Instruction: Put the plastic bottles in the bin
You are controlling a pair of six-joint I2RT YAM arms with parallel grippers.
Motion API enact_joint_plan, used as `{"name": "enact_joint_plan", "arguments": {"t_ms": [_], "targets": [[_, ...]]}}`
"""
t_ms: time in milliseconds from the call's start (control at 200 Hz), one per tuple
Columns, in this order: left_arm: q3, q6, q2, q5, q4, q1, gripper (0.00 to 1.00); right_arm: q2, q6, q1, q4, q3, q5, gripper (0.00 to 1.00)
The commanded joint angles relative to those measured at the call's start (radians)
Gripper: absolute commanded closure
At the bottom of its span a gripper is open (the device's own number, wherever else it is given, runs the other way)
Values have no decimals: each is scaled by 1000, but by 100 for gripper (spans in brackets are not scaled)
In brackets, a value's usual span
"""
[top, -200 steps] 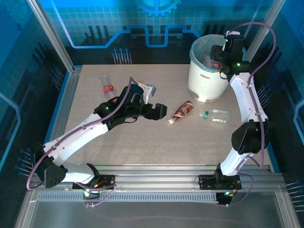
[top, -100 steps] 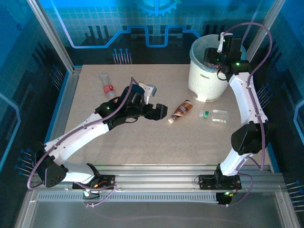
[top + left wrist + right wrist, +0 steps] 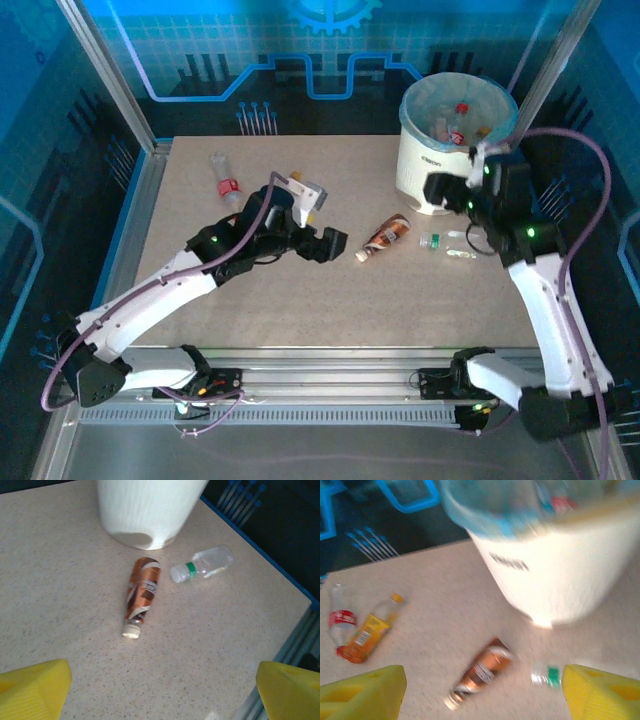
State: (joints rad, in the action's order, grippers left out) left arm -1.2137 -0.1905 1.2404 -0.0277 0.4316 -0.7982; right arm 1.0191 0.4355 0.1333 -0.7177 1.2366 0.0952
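The bin (image 3: 436, 160) is a white bucket with a pale blue liner at the back right, and several plastic bottles lie inside it. A brown bottle (image 3: 385, 236) lies on the table in front of it, with a clear green-capped bottle (image 3: 452, 241) to its right. A clear red-labelled bottle (image 3: 225, 180) lies at the back left. My left gripper (image 3: 323, 220) is open and empty just left of the brown bottle (image 3: 141, 592). My right gripper (image 3: 458, 172) is open and empty beside the bin's front, above the green-capped bottle (image 3: 547, 676). The blurred right wrist view also takes in an orange bottle (image 3: 370, 630).
The table's blue edge (image 3: 295, 645) runs close to the right of the green-capped bottle (image 3: 205, 565). The bin's base (image 3: 145, 510) stands just behind the brown bottle. Both arm bases sit at the near edge.
My right gripper has swung from above the bin's mouth to in front of the bin, high over the table. The left gripper has shifted only slightly.
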Motion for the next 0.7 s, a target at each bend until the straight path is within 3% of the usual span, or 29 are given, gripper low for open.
{"name": "enact_joint_plan", "arguments": {"t_ms": [0,160,375,500,695], "targets": [[19,167,-4,-9,-48,-76,3,-93,159,-82,29,-190,12,17],[-2,354,68,15,-67,-193,1,-116,233,-195,-10,-304,19,12],[-22,655,165,121,-47,-356,1,59,388,-314,15,-349,-47,6],[-18,682,173,193,-44,-378,1,160,461,-331,53,-340,-48,4],[46,720,139,216,-96,-378,1,271,527,-342,107,-315,29,0]]}}
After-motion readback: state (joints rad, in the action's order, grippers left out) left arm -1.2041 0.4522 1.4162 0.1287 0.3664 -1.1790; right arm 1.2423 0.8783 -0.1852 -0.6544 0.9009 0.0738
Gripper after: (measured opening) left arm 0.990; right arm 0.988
